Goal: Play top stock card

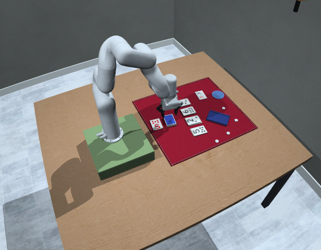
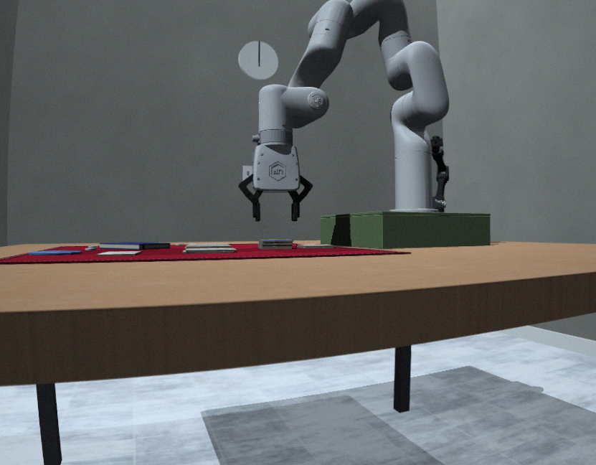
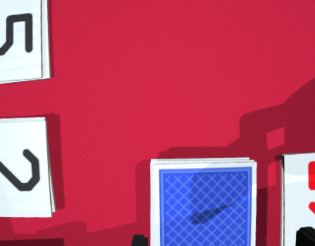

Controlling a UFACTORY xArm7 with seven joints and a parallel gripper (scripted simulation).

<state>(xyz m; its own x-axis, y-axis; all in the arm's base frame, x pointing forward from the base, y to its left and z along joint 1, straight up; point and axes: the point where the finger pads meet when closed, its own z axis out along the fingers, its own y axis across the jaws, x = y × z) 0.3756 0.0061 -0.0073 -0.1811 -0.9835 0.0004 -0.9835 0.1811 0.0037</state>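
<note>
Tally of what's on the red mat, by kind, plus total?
Face-up cards: 6
Face-down stock: 1
Blue slab: 1
Blue disc: 1
White buttons: 4
Total: 13
</note>
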